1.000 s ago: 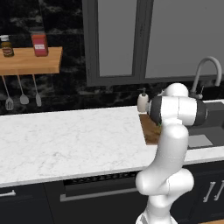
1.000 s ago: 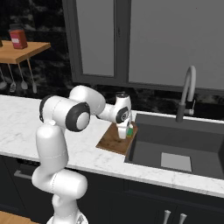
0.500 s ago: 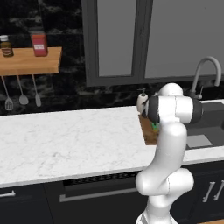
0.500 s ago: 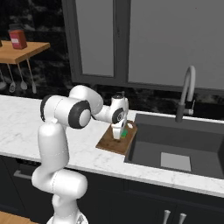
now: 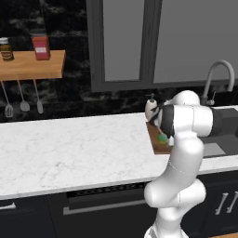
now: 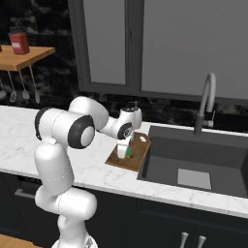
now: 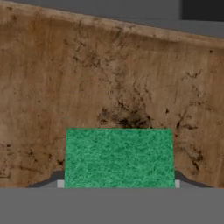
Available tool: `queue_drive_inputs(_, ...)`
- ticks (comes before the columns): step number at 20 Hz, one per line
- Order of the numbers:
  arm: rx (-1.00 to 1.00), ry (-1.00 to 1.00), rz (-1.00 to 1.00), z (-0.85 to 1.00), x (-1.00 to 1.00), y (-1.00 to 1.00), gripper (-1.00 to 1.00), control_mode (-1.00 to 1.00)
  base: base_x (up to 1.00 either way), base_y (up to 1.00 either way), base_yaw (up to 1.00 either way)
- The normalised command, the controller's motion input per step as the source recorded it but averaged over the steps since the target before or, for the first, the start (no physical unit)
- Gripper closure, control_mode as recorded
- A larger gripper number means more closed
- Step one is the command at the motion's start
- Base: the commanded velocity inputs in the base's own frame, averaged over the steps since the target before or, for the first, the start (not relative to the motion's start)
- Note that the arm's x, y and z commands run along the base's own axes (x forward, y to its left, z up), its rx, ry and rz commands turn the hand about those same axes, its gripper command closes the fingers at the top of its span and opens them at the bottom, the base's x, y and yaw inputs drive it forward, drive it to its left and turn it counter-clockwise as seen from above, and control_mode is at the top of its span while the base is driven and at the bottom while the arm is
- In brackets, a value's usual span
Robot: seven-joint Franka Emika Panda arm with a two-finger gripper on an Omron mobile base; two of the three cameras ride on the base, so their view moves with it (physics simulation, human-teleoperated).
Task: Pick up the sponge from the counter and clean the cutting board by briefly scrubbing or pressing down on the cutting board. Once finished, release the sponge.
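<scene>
**Q:** Start with the big things. What is around you?

**Me:** The long white marble bench (image 5: 69, 148) runs across in front of my base, over dark cabinets. At its far end a dark sink (image 6: 193, 162) is set in, with a curved tap (image 6: 207, 104) behind it. A wooden wall shelf (image 5: 30, 65) carrying jars hangs off to the other side, well apart from where I work.

**Q:** And the cutting board?

**Me:** The cutting board (image 6: 137, 154) lies flat on the bench, just beside the sink's rim. I judge that is why my arm folds over so tightly: the board sits close to my base, so I reach down onto it rather than out. In the hand view its brown grain with dark marks spreads beneath me (image 7: 109, 78).

**Q:** What is behind the board?

**Me:** A small white soap dispenser (image 5: 150, 108), upright near the board's back edge.

**Q:** Where is the sponge?

**Me:** The sponge (image 7: 119, 157) is over the cutting board, green face toward my camera, held square between my two fingers. From the side it shows as a small green spot (image 6: 129, 153) low against the wood. Whether it is pressed onto the board or just above it, I cannot tell.

**Q:** And your end effector?

**Me:** My end effector (image 6: 125, 154) is clamped on the sponge, pointing straight down so that, as I judge it, the flat underside meets the board evenly for scrubbing. Letting go is not yet done.
</scene>
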Motion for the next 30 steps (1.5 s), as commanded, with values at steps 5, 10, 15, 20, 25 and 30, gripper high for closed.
queue_drive_inputs(5, 0.00, 0.04, 0.01, -0.90, -0.84, 0.99, 1.00, -1.00, 0.00, 0.00, 0.00)
queue_drive_inputs(10, 0.00, 0.01, 0.00, -0.56, -1.00, 0.66, 1.00, -1.00, 0.00, 0.00, 0.00)
queue_drive_inputs(15, 0.00, 0.31, 0.02, -0.08, -0.96, 0.54, 1.00, -1.00, 0.00, 0.00, 0.00)
queue_drive_inputs(20, -0.16, 0.76, 0.14, 0.00, -0.37, 0.04, 1.00, -1.00, 0.00, 0.00, 0.00)
queue_drive_inputs(25, -0.06, 0.72, 0.07, 0.39, 0.00, -0.81, 1.00, -1.00, 0.00, 0.00, 0.00)
queue_drive_inputs(30, 0.14, 0.38, 0.02, 1.00, 0.08, -1.00, 1.00, -1.00, 0.00, 0.00, 0.00)
